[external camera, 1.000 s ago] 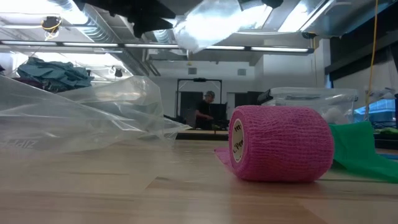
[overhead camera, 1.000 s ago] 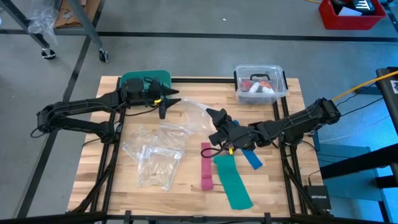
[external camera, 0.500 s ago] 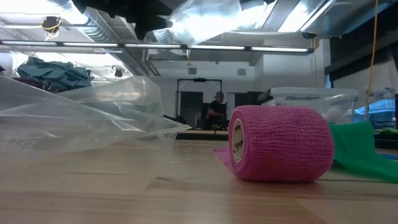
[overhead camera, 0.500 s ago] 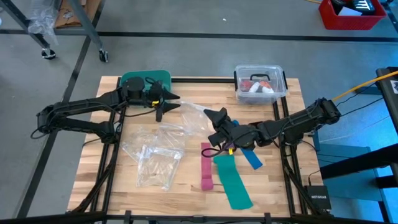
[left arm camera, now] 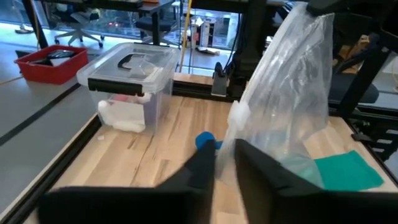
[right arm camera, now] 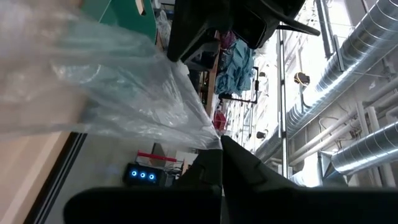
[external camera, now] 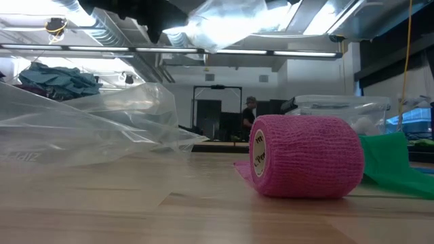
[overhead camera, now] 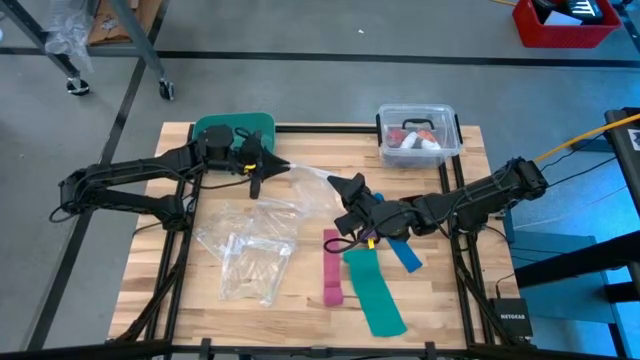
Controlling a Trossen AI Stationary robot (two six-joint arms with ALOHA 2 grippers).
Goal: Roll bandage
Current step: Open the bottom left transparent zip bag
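The bandage [overhead camera: 332, 270] lies as a flat mauve strip on the wooden table's near right part, its near end a stubby roll [external camera: 305, 156] resting on its side. No gripper touches it. A clear plastic bag [overhead camera: 305, 176] hangs above the table between my two grippers. My left gripper [overhead camera: 268, 168] is at the bag's left end, over the table's far left part, shut on it. My right gripper [overhead camera: 346, 186] is near the table's middle, just beyond the bandage's far end, shut on the bag's right end. My left gripper pinches the bag's thick white edge [left arm camera: 235, 121] between its two fingers [left arm camera: 208, 165], coming level from the table's left. The bag is lifted clear of the table and spreads away beyond the fingers. My right gripper pinches a bunched corner of the bag [right arm camera: 211, 138] between its shut fingers [right arm camera: 208, 168], coming from the table's right side. The bag is clear of the table and fans out toward my left gripper.
More clear bags [overhead camera: 245, 248] lie crumpled on the table's left half. A green strip [overhead camera: 375, 292] and a blue strip [overhead camera: 405, 255] lie right of the bandage. A lidded clear bin [overhead camera: 418, 134] stands at the far right, a green tray [overhead camera: 235, 127] at the far left.
My left gripper has shut its fingers on the bag's left edge, staying in nearly the same place. The bag now spans from one gripper to the other.
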